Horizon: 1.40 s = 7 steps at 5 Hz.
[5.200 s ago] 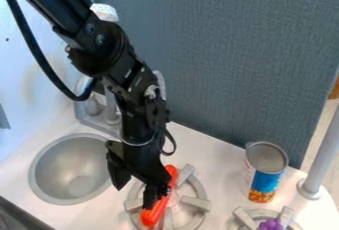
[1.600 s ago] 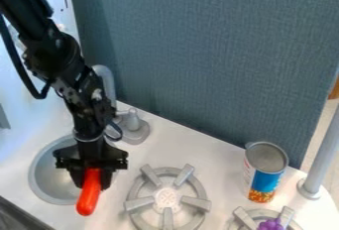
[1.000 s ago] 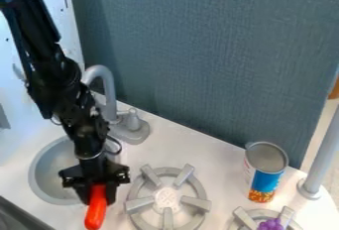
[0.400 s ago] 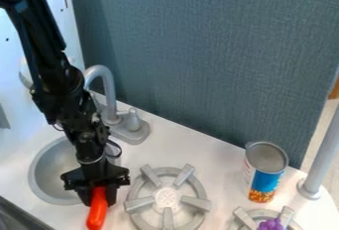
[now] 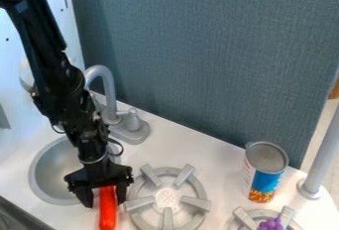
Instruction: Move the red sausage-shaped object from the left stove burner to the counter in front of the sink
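The claw (image 5: 104,203) straddles a long red-orange object (image 5: 107,211), fingers parted, near a gray burner (image 5: 167,197).

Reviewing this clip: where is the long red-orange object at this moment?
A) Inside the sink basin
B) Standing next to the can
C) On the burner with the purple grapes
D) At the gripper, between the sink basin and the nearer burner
D: the long red-orange object shows between the fingers of the gripper, with the sink basin on one side and the burner on the other.

Bright, diffuse light covers the white counter (image 5: 202,150), with pale glare on the left wall (image 5: 15,83).
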{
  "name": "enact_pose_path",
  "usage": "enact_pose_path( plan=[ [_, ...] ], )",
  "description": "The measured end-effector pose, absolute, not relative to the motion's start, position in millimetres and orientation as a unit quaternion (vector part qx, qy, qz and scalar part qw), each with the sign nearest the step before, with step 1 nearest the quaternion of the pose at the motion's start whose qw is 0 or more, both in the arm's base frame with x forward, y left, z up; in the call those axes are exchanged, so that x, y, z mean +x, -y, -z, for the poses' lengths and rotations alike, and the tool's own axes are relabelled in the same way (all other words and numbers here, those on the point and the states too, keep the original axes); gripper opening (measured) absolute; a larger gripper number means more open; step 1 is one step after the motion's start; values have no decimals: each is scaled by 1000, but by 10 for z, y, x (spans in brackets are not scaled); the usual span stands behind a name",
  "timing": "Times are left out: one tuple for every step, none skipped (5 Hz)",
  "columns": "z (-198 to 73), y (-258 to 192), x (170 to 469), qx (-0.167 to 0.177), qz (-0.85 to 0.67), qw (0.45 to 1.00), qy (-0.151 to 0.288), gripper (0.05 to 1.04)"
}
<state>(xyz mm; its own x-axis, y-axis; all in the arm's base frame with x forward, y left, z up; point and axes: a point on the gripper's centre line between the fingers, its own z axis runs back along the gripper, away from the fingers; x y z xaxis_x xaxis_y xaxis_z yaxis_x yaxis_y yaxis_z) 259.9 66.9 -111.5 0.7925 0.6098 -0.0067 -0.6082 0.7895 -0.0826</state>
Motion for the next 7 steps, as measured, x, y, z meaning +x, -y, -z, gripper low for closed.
enact_pose_path(
  plan=[
    [911, -591, 2624, -29, -287, 957, 23, 1002],
    [589, -432, 2674, -17, -216, 975, 45, 1001],
    [302, -248, 2729, -20, -175, 981, 83, 1001],
    [215, 8, 2829, -26, -128, 988, 80, 1001],
    [176, 425, 2925, -31, -52, 995, 74, 1001],
    [257, 775, 2923, -40, 12, 998, 57, 1001],
    [454, 1125, 2935, -24, 66, 997, 20, 1001]
  ],
)
